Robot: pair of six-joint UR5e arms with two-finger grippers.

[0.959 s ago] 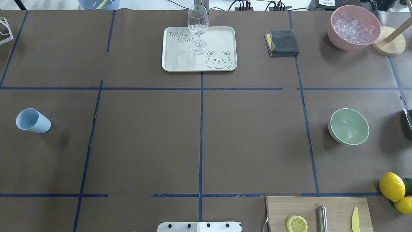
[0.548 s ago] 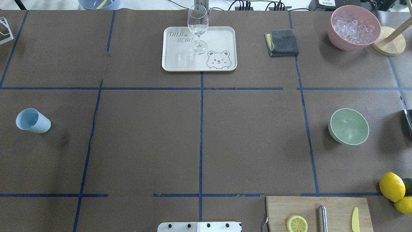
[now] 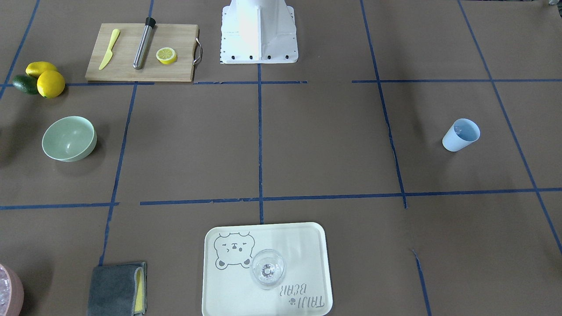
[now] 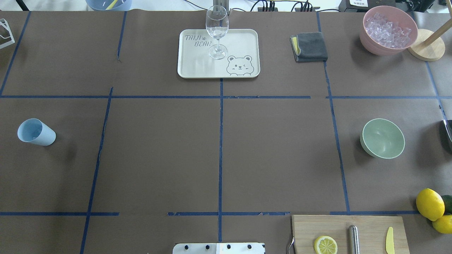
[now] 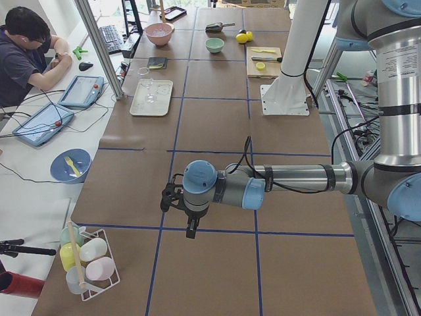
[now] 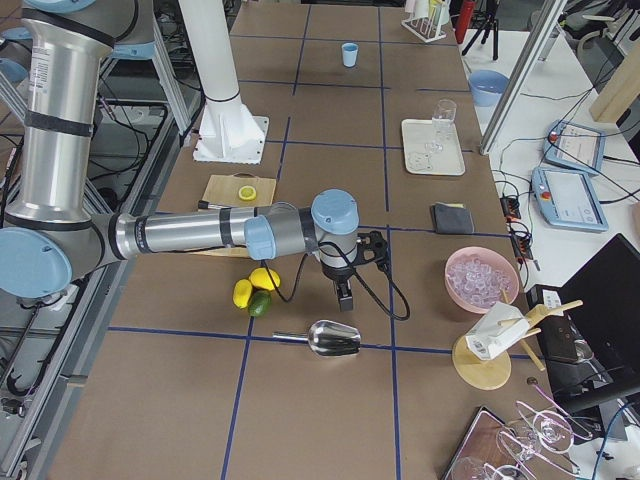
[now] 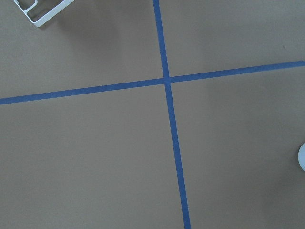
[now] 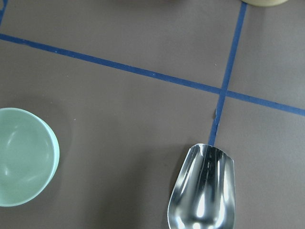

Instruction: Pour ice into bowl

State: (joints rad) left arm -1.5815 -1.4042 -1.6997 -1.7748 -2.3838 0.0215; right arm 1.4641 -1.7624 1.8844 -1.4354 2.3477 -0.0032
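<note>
The pale mint-green bowl (image 4: 382, 138) stands upright and empty on the right side of the table; it also shows in the front view (image 3: 69, 138) and the right wrist view (image 8: 21, 162). A light blue cup (image 4: 35, 132) stands at the far left, with faint glassy ice (image 3: 460, 128) inside. My left gripper (image 5: 191, 227) hangs over the table's left end, away from the cup. My right gripper (image 6: 343, 295) hangs over the table's right end, beyond the bowl. I cannot tell whether either is open or shut.
A pink container (image 4: 388, 30) heaped with ice cubes stands at the back right. A metal scoop (image 8: 202, 191) lies near my right gripper. A wine glass (image 4: 216, 31) stands on a tray (image 4: 240, 42). A folded cloth (image 4: 310, 46), a cutting board (image 4: 348, 233) and lemons (image 4: 429, 204) lie on the right.
</note>
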